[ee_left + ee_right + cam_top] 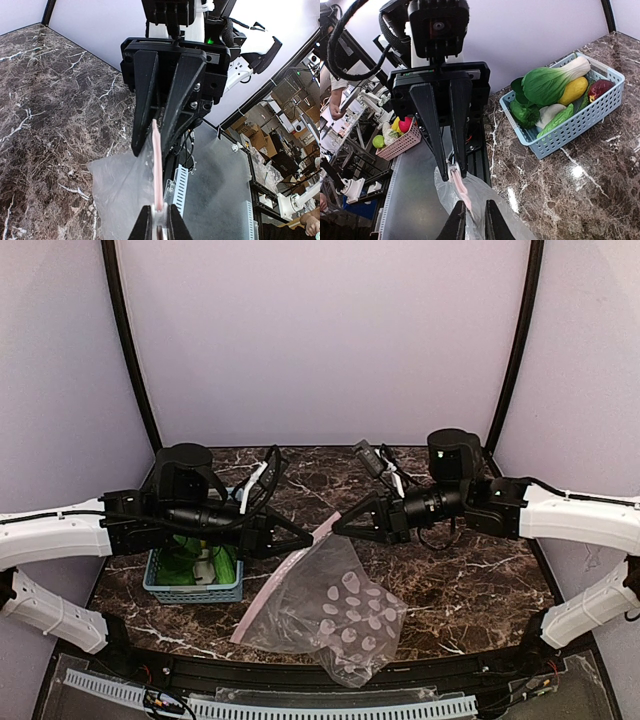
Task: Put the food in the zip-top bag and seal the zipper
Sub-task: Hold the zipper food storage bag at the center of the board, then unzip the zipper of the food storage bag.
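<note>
The left gripper (306, 538) and right gripper (338, 525) both pinch the pink zipper (265, 602) of the bag (340, 612). Food (547, 85) lies in the basket (580, 127) at left.

Left gripper (303, 538) and right gripper (342, 525) level, tip to tip (jaws tight)

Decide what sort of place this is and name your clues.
Probably a robotics lab booth: two arms bolted to a marble-patterned table, plain lilac walls around it, cluttered equipment beyond.

The food (547, 85) lies in the basket (190, 593) at the table's (470, 570) left. The zip-top bag (340, 605) sits just right, nearer the front.
</note>
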Robot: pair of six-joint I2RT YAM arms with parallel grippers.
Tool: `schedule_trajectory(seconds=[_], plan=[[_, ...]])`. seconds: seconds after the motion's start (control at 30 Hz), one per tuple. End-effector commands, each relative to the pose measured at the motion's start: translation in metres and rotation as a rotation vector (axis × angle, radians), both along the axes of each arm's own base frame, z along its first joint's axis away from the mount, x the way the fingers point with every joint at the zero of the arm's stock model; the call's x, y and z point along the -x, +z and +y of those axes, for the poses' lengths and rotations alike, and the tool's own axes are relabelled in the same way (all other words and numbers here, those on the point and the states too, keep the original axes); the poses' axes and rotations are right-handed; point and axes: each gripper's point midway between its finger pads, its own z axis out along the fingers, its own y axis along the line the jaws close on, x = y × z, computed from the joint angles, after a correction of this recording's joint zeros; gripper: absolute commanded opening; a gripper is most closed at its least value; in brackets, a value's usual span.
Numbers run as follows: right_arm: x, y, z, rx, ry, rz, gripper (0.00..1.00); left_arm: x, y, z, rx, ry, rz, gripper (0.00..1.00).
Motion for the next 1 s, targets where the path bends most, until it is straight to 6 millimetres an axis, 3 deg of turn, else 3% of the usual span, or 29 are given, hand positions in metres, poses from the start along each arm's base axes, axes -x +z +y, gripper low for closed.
schedule_trajectory(seconds=[0.0, 0.1, 0.3, 0.57, 0.97], plan=[[-0.003, 0.004, 0.001, -0.022, -0.011, -0.018, 0.1, 0.002, 0.003, 0.003, -0.001, -0.006, -0.007, 0.01], [-0.005, 0.005, 0.0, -0.024, -0.029, -0.026, 0.0, 0.002, 0.003, 0.003, -0.001, -0.006, -0.008, 0.01], [-0.014, 0.009, -0.004, -0.026, -0.101, -0.049, 0.0, 0.002, 0.002, 0.004, -0.003, -0.005, -0.005, 0.01], [-0.045, 0.02, -0.024, 0.014, -0.333, -0.132, 0.0, 0.003, 0.001, 0.007, -0.002, 0.005, -0.004, 0.01], [-0.071, 0.022, -0.034, 0.095, -0.477, -0.178, 0.0, 0.003, -0.002, 0.008, -0.005, 0.008, 0.002, 0.01]])
